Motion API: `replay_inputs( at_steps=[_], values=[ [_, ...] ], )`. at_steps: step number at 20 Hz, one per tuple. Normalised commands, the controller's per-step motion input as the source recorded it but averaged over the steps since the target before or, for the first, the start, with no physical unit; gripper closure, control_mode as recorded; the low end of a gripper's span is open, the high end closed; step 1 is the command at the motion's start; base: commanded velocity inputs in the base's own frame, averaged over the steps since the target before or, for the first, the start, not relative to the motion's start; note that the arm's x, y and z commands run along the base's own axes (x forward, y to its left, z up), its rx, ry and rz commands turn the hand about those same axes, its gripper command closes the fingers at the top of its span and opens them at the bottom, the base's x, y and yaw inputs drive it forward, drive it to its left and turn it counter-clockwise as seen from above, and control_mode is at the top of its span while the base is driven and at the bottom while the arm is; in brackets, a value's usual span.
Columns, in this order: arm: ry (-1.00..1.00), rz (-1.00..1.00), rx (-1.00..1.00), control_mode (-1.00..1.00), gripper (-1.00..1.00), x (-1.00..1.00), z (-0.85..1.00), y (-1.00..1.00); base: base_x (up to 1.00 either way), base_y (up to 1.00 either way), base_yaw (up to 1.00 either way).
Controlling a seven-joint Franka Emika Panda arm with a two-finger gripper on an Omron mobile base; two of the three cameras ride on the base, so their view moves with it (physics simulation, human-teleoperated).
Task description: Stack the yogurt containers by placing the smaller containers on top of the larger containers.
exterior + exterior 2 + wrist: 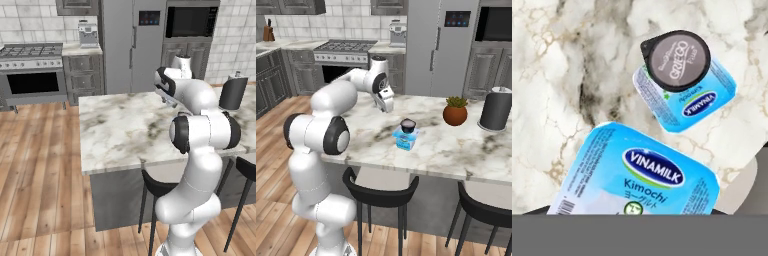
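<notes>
The bright blue larger tub (405, 141) (708, 102) stands on the marble island with the dark navy round cup (408, 124) (676, 60) on top of it. A flatter pale blue Vinamilk container (641, 175) looms large and close at the bottom of the hand view, lifted off the counter. It sits in my gripper (389, 106) (170, 101), and its body hides the fingertips. The gripper hangs above the counter, left of and behind the tub in the right base view.
An orange-brown plant pot (455, 113) and a tall dark grey cylinder (497, 108) (232, 93) stand further right on the island (456, 150). Black stools (381, 195) sit under the near edge. Stove and fridge line the back wall.
</notes>
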Motion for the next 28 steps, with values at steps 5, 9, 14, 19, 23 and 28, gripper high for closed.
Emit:
replay_inputs(
  at_steps=[5, 9, 14, 19, 23, 28],
  values=[
    [0.01, 0.00, 0.00, -1.00, 1.00, -0.33, -0.05, -0.29, 0.00, 0.00, 0.00],
    [0.02, 0.00, 0.00, -1.00, 1.00, -0.31, -0.07, -0.23, 0.00, 0.00, 0.00],
    [0.04, 0.00, 0.00, -1.00, 1.00, -0.19, -0.05, -0.16, 0.00, 0.00, 0.00],
    [0.00, 0.00, 0.00, -1.00, 1.00, -0.09, -0.06, -0.23, 0.00, 0.00, 0.00],
    [0.02, 0.00, 0.01, -1.00, 1.00, 0.00, 0.00, -0.22, 0.00, 0.00, 0.00],
    [0.08, 0.00, 0.03, -1.00, 1.00, 0.07, -0.05, -0.28, 0.00, 0.00, 0.00]
  ],
)
